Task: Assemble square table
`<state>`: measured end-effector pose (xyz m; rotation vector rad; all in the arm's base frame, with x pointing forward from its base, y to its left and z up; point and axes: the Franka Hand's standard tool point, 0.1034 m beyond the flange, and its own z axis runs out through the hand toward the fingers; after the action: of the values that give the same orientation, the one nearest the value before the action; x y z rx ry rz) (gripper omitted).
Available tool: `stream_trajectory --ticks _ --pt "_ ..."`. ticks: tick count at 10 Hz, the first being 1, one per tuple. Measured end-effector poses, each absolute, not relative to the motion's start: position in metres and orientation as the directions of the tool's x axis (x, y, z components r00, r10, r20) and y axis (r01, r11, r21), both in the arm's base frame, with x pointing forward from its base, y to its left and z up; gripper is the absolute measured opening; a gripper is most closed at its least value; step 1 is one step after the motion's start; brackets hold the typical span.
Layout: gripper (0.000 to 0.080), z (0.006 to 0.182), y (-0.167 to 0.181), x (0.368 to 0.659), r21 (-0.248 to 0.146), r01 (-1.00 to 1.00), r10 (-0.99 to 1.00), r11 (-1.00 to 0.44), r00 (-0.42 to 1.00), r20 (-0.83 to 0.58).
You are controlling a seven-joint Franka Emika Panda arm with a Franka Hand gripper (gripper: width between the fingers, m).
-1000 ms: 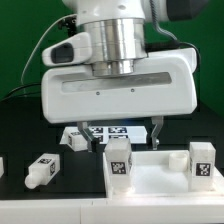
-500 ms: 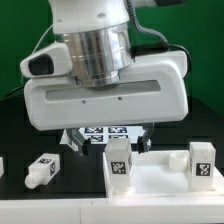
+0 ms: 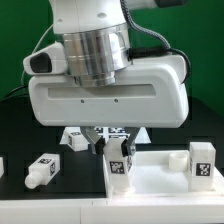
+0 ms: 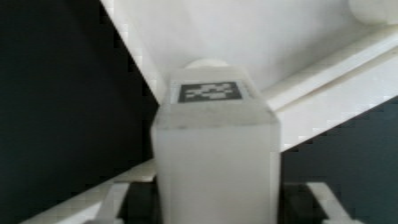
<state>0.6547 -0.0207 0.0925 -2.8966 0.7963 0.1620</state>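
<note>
Four chunky legs are in sight. Nearest, the square tabletop [image 3: 150,185] lies flat, and at its corner toward the exterior view's left stands the tagged leg [image 3: 120,165], long axis upright. The gripper [image 3: 116,150] hangs straight above it, one finger on each side, so the leg sits directly between the jaws. In the wrist view they hug its flanks, but I cannot tell whether they pinch it. A second leg [image 3: 203,163] stands toward the right, a third leg [image 3: 42,171] lies on the black table, and a fourth leg [image 3: 75,139] lies farther back beside the marker board [image 3: 112,131].
</note>
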Motion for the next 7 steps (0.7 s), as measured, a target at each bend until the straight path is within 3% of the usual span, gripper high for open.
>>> stream_trajectory --ticks 2,4,7 --pt "0.0281 0.094 -0.02 0.653 -0.061 -0.691 -0.68 -0.72 0.721 -0.133" --pt "0.0281 0.094 -0.016 0.645 -0.034 -0.892 -0.886 -0.45 0.451 -0.11" --pt "0.0282 0.093 -0.018 0.638 -0.083 -0.985 -0.984 -0.154 0.161 -0.08"
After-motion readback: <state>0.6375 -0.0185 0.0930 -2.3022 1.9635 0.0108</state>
